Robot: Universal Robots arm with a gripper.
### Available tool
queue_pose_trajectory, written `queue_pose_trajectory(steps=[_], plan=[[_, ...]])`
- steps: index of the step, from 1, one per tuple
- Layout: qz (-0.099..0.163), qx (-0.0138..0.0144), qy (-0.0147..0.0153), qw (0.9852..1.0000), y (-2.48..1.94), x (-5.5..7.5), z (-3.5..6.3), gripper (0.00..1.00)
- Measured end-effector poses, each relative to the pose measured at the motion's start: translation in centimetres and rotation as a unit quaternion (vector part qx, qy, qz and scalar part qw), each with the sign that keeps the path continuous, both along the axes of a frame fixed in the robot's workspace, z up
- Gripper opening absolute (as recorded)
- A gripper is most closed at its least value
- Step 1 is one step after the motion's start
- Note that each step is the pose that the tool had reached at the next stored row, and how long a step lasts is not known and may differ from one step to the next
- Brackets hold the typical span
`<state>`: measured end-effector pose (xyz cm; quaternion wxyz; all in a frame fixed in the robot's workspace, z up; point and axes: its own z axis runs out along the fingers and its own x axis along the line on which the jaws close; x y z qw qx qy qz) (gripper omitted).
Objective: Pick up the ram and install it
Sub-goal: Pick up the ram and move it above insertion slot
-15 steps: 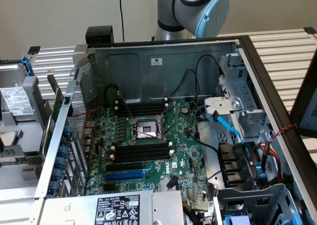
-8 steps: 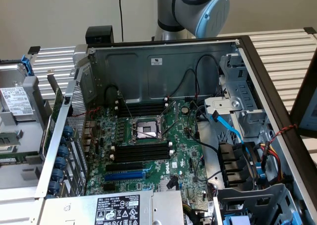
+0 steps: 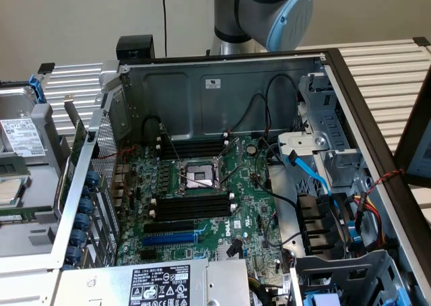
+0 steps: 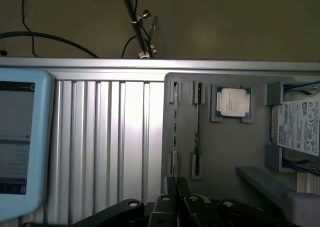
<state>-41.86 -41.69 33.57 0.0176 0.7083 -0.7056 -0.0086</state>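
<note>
Bright even exterior light, dim wrist view, glare on ribbed tabletop [image 4: 100, 137]

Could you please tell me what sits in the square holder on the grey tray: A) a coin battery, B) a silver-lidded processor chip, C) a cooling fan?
B: a square, silver-lidded processor chip lies in the holder on the grey tray.

Ribbed alu worktop [image 3: 384, 67], bare slats showing. Directly on it: open PC case [image 3: 222, 83] lying on its side, and grey parts tray [image 4: 225, 152] just beside case, at ext. view's left.
</note>
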Motion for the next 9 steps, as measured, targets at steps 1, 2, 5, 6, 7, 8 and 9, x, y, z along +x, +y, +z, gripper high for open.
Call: queue_pose_trajectory(steps=[1,2,5,6,7,8,9], plan=[[0.000,0.0000,0.0000,1.0000,0.00,0.3,0.45,0.13],[0.000,0.0000,0.0000,1.0000,0.00,0.6,0.92,0.13],[0.000,0.0000,0.0000,1.0000,0.00,1.4,2.26,0.13],[0.000,0.0000,0.0000,1.0000,0.00,1.7,2.72,0.13],[0.000,0.0000,0.0000,1.0000,0.00,2.0,3.17,0.13],[0.000,-0.0001,0.0001,1.0000,0.00,2.3,3.67,0.13],[0.000,0.0000,0.0000,1.0000,0.00,2.6,4.07,0.13]])
